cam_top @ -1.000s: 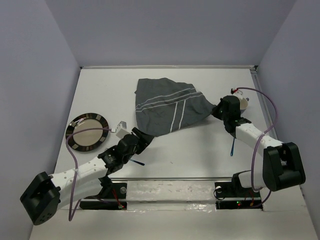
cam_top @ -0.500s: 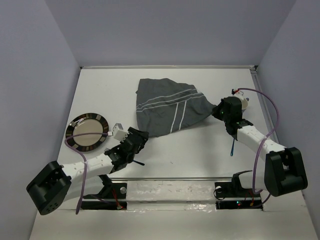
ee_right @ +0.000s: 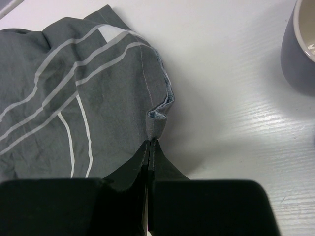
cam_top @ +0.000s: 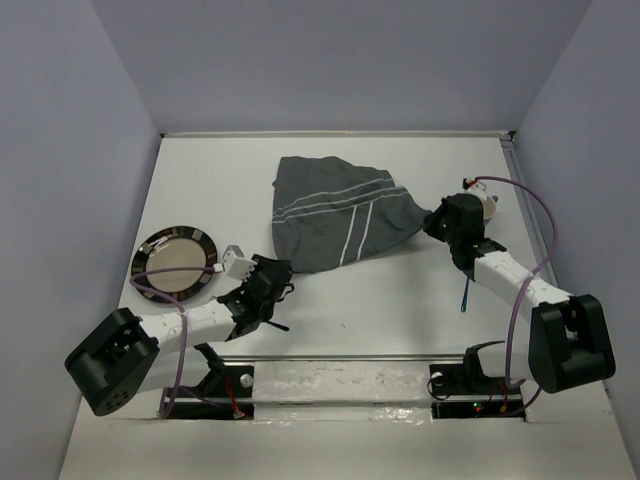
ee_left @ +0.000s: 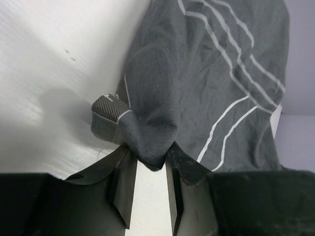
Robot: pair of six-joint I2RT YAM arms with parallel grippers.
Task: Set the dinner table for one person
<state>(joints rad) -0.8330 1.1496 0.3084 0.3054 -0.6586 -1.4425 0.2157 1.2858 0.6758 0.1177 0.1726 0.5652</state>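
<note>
The dinner table (cam_top: 380,300) is a white top walled by lavender panels. A dark grey cloth with white stripes (cam_top: 335,210) lies crumpled on its far middle. My left gripper (cam_top: 278,272) is at the cloth's near left corner. In the left wrist view the gripper (ee_left: 147,160) pinches a bunched fold of the cloth (ee_left: 197,73) between its fingertips. My right gripper (cam_top: 437,222) is shut on the cloth's right corner. In the right wrist view the gripper (ee_right: 149,142) has its jaws pressed together on a folded hem of the cloth (ee_right: 74,98).
A dark-rimmed plate (cam_top: 175,262) lies at the left. A cup (cam_top: 487,205) stands just behind the right wrist and shows grey in the right wrist view (ee_right: 300,49). A blue utensil (cam_top: 466,292) lies beside the right arm, and a dark utensil (cam_top: 276,325) lies near the left gripper.
The left arm has dropped lower and swung its elbow right, and its gripper has shifted slightly left at the cloth's corner. The cloth and the right arm have barely moved.
</note>
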